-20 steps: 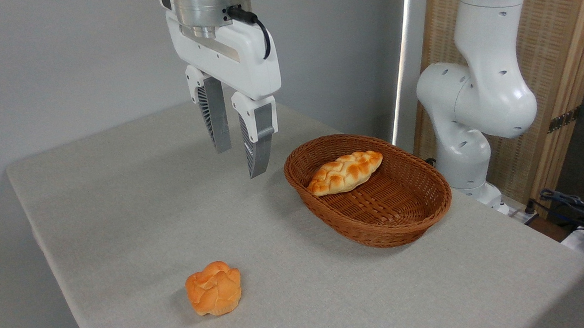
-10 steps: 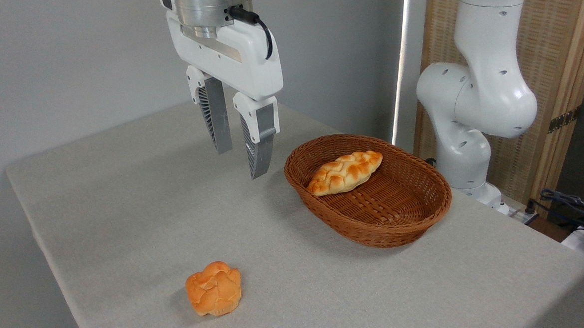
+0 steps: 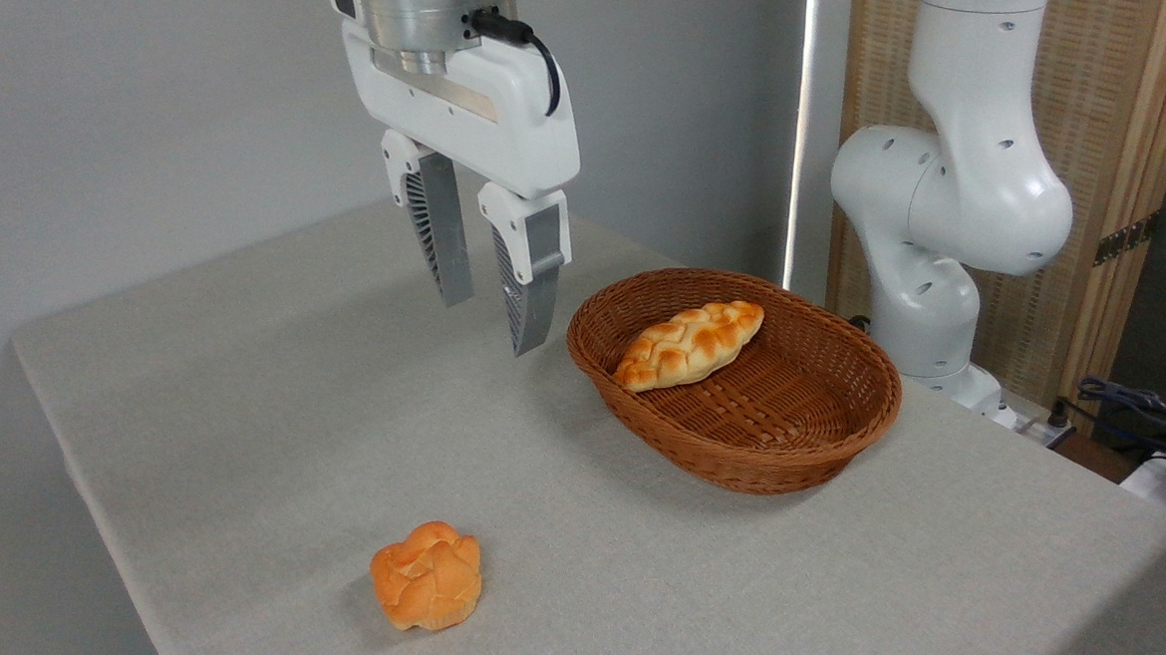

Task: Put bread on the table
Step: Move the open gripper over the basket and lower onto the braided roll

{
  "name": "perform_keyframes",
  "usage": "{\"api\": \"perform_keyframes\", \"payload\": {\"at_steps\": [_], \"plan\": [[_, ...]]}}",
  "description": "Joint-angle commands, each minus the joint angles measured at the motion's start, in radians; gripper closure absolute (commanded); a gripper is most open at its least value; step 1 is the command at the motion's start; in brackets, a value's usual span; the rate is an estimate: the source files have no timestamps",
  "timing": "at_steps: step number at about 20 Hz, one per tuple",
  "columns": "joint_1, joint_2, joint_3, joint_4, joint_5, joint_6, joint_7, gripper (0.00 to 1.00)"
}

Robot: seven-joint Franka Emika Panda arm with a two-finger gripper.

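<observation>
Your gripper (image 3: 491, 325) hangs above the worktop (image 3: 269, 411) just left of the wicker basket (image 3: 816, 450), fingers (image 3: 535, 295) spread apart and empty. The bread (image 3: 690, 344) lies inside that basket, leaning on its left wall. The round bun (image 3: 427, 575) sits well in front of the basket.

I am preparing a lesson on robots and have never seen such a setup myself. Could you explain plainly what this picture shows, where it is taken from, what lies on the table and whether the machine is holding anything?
This is a single view from a fixed camera looking down across the table. The white jointed machine at the back is a robot arm. Its end hangs at upper left and carries a two-fingered pincer, which is open and holds nothing. The large table covered in light grey cloth bears two things: a brown oval wicker basket and, nearer the camera, a small round orange knotted bun. Inside the basket lies a long braided golden-brown loaf. The pincer hangs in the air, left of the basket.
</observation>
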Motion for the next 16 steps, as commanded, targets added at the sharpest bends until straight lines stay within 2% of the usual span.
{"api": "perform_keyframes", "payload": {"at_steps": [1,4,11,16], "plan": [[-0.001,-0.089,-0.003,-0.118,-0.031,0.010,-0.003,0.00],[-0.009,-0.174,-0.004,-0.234,-0.058,0.020,-0.001,0.00],[-0.092,-0.412,-0.004,-0.559,-0.058,0.015,0.035,0.00],[-0.167,-0.466,-0.004,-0.733,-0.074,0.026,0.032,0.00]]}}
